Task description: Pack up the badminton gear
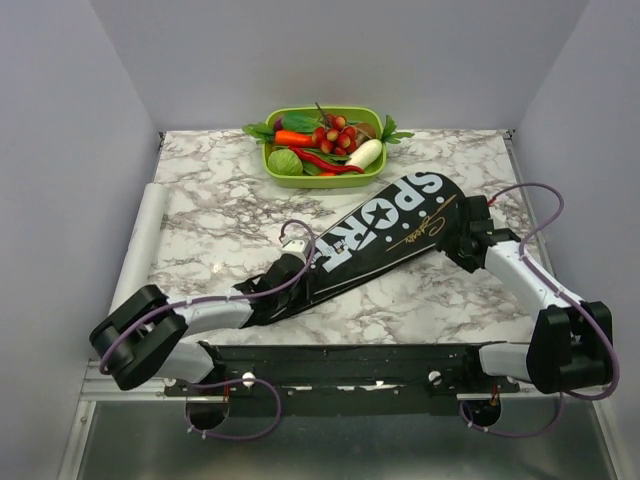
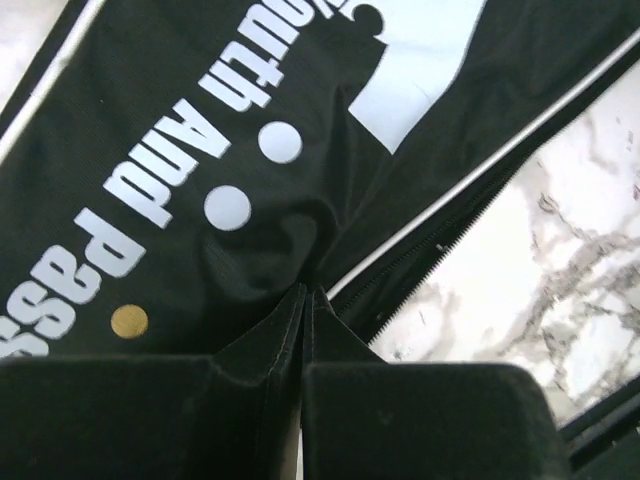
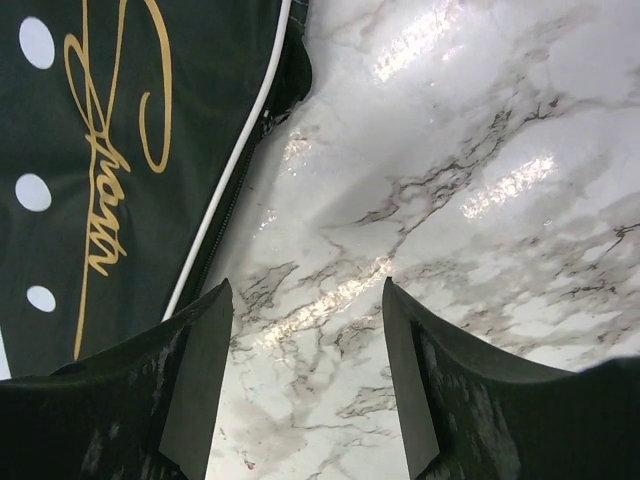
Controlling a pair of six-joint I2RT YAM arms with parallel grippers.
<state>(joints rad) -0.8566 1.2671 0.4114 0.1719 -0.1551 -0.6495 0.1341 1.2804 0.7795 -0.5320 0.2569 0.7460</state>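
The long black bag (image 1: 380,235) lettered "SPORT" lies diagonally across the marble table, wide end at the back right. My left gripper (image 1: 303,265) is at its narrow near end. In the left wrist view the fingers (image 2: 308,292) are shut, and the bag's fabric (image 2: 200,150) puckers at their tips, beside the open zipper edge (image 2: 440,250). My right gripper (image 1: 463,237) is open and empty over bare marble, just right of the bag's wide end. In the right wrist view (image 3: 306,285) the bag's piped edge (image 3: 100,150) lies to its left. The rackets and shuttlecock are out of view.
A green tray (image 1: 322,183) of toy vegetables stands at the back centre, just behind the bag's wide end. A white roll (image 1: 140,240) lies along the table's left edge. Grey walls close in the sides and back.
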